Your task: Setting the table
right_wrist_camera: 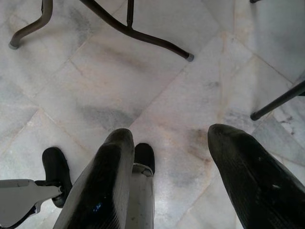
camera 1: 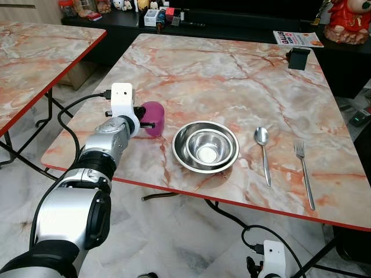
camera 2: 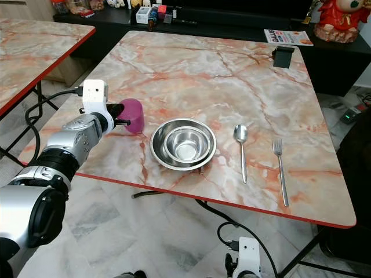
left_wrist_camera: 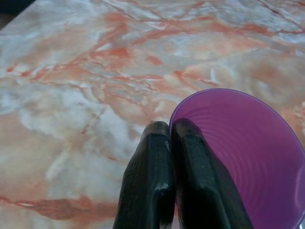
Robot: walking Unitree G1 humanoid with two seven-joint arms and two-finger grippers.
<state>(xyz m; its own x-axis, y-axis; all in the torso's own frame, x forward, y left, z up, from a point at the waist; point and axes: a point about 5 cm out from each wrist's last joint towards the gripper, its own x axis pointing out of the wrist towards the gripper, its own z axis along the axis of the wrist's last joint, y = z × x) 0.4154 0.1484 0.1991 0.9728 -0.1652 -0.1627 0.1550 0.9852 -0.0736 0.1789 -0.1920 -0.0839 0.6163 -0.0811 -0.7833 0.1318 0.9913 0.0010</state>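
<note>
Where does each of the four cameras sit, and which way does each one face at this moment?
Left eye view: on the head, looking down at the marble table; the left arm reaches to the purple cup.
Right eye view: beside it, same scene: bowls, spoon, fork.
Left wrist view: along the left gripper, its fingers pinching the cup's rim.
Right wrist view: along the open right gripper, hanging idle, facing the tiled floor.
Shared: both eye views and the left wrist view show the cup.
</note>
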